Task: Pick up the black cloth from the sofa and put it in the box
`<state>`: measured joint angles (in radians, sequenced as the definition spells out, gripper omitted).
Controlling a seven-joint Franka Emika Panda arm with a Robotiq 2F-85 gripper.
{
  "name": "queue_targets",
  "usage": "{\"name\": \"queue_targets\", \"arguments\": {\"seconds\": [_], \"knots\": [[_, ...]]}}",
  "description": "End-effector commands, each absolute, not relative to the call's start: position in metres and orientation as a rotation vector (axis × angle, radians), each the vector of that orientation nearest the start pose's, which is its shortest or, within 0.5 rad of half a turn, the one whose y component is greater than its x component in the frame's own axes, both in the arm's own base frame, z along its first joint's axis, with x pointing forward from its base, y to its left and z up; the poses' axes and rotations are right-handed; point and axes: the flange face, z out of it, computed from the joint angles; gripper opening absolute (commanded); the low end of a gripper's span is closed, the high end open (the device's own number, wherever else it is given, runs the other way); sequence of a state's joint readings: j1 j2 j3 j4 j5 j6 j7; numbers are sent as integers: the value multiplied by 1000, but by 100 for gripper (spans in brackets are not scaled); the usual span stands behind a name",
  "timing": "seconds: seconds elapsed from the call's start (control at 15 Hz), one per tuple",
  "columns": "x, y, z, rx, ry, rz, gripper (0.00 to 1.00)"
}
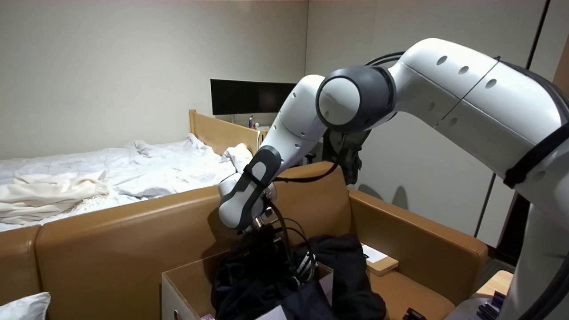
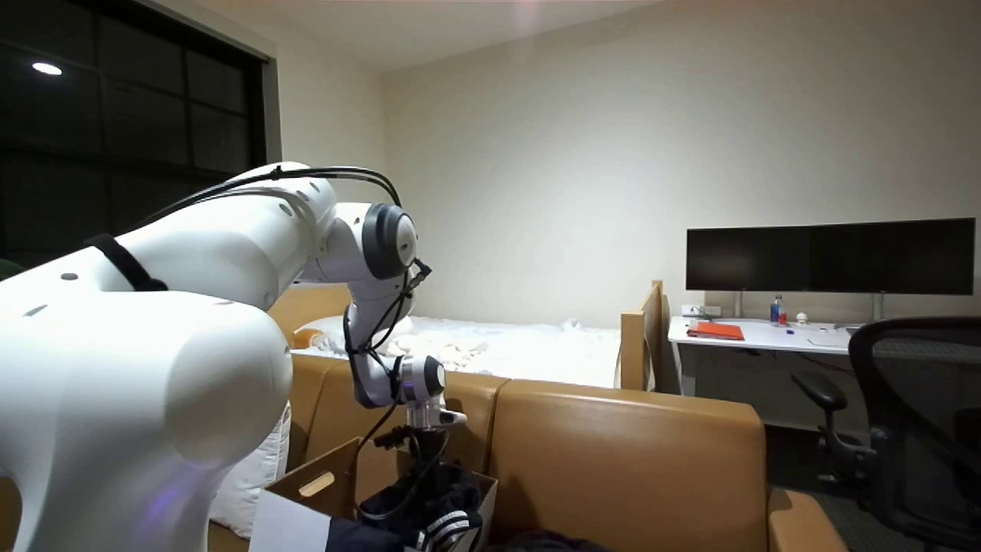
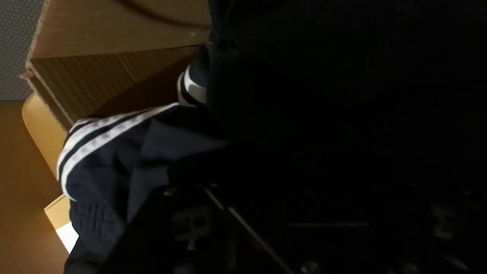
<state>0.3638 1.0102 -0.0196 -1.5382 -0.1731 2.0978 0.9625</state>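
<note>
Above the brown cardboard box (image 1: pixel 191 278) the single white arm (image 1: pixel 351 98) arches over and points its wrist downward, its gripper (image 2: pixel 435 468) down at the black cloth (image 1: pixel 249 275); I cannot tell whether the jaws are apart or clamped on it. The cloth, soft, deeply creased and white-striped, lies inside the box and over its rim. More black fabric (image 1: pixel 351 271) heaps beside the box on the smooth, tan, leather-look sofa (image 1: pixel 124 240), near one flat carton (image 1: pixel 383 266). Two flat monitors (image 2: pixel 747 259) stand well beyond the box.
</note>
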Motion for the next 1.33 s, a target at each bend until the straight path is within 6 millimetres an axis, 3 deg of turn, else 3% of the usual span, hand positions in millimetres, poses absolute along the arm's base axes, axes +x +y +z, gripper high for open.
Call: {"name": "queue_targets", "arguments": {"seconds": [0.0, 0.8, 1.27], "knots": [[587, 204, 52, -3411, 798, 420, 100], [561, 220, 112, -3424, 709, 273, 100], [547, 215, 122, -3432, 683, 257, 100]]}}
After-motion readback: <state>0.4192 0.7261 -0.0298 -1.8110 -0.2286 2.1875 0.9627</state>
